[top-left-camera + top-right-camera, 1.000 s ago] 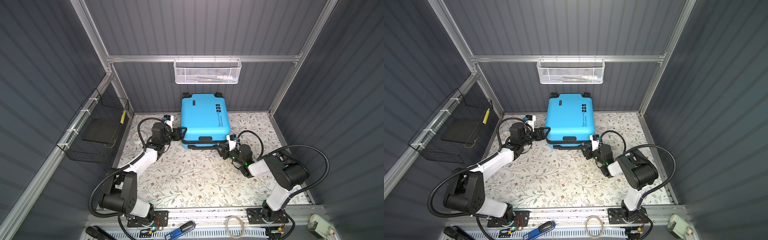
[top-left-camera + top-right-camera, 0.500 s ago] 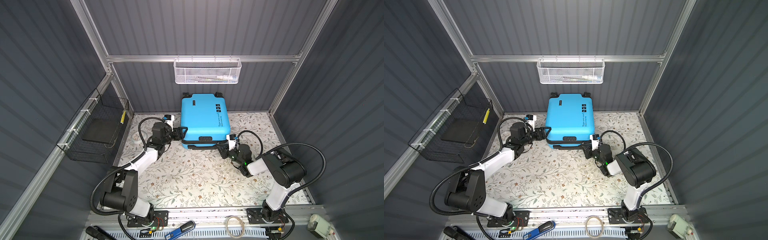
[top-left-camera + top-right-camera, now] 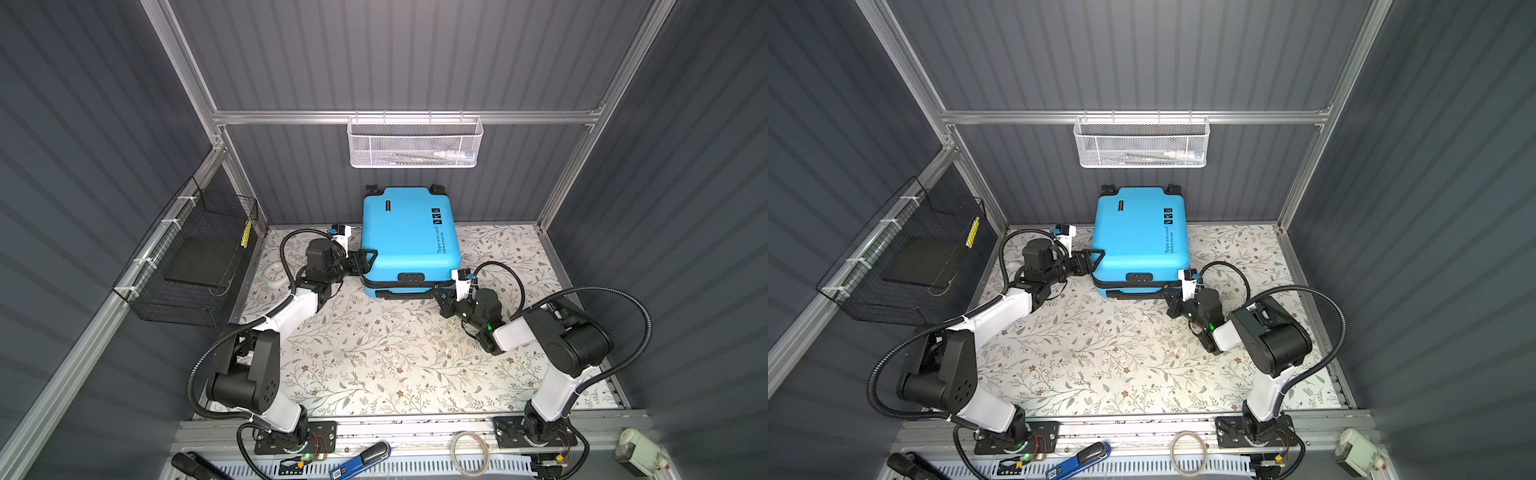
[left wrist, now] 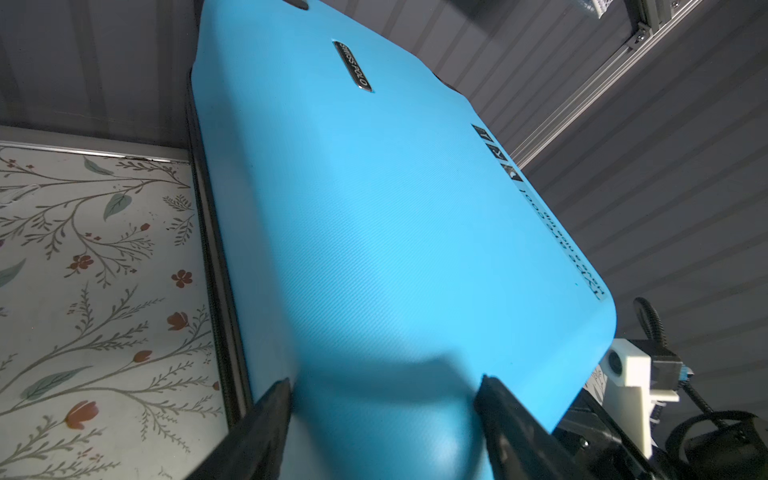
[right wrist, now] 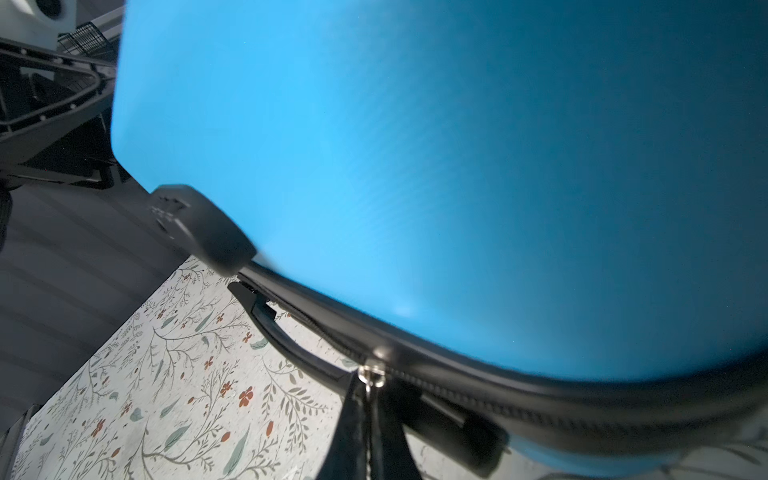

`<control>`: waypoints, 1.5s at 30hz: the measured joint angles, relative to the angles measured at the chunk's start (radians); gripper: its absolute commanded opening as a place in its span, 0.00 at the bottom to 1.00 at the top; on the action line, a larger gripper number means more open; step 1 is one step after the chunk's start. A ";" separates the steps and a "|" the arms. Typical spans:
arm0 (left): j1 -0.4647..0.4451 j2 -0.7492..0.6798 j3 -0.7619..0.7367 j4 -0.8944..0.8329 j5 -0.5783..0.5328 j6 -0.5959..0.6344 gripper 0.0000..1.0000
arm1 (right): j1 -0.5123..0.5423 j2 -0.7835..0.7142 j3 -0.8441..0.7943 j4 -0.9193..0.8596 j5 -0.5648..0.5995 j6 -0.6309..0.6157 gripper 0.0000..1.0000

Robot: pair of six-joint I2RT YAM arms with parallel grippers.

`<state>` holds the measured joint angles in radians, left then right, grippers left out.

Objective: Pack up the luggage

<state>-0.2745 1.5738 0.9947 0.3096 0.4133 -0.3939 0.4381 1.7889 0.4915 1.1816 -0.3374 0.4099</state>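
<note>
The luggage [image 3: 409, 241] [image 3: 1138, 241] is a bright blue hard-shell suitcase lying flat and closed at the back of the floral mat. My left gripper [image 3: 368, 259] [image 3: 1094, 259] [image 4: 382, 382] stands open at the case's left side, its black fingers [image 4: 274, 407] spread wide across the blue shell [image 4: 395, 228]. My right gripper [image 3: 441, 296] [image 3: 1169, 297] [image 5: 371, 386] is at the front right corner of the luggage [image 5: 457, 166], shut on the metal zipper pull [image 5: 372, 372] of the black zipper [image 5: 540, 399]. A black handle [image 5: 286, 336] lies just beside it.
A white mesh basket [image 3: 415, 143] hangs on the back rail above the case. A black wire basket [image 3: 195, 257] holding a dark slab hangs on the left wall. A small white round thing [image 3: 274, 276] lies on the mat [image 3: 395, 353] by the left arm.
My right gripper has closed its jaws onto the zipper pull and edged closer to the case's front corner. The left arm has shifted slightly, and the luggage has not moved.
</note>
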 measured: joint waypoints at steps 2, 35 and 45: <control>0.000 0.008 0.007 0.000 0.000 0.002 0.73 | 0.016 -0.012 0.000 -0.021 0.034 -0.007 0.00; -0.265 -0.011 -0.142 0.263 -0.161 -0.113 0.70 | 0.375 -0.046 0.136 -0.280 0.352 -0.103 0.00; -0.344 -0.039 -0.188 0.310 -0.294 -0.149 0.69 | 0.422 -0.049 0.163 -0.324 0.417 -0.119 0.00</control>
<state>-0.6189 1.5352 0.8070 0.6197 0.1192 -0.5430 0.8597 1.7401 0.6548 0.8574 0.0795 0.2909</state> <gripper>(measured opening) 0.695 0.048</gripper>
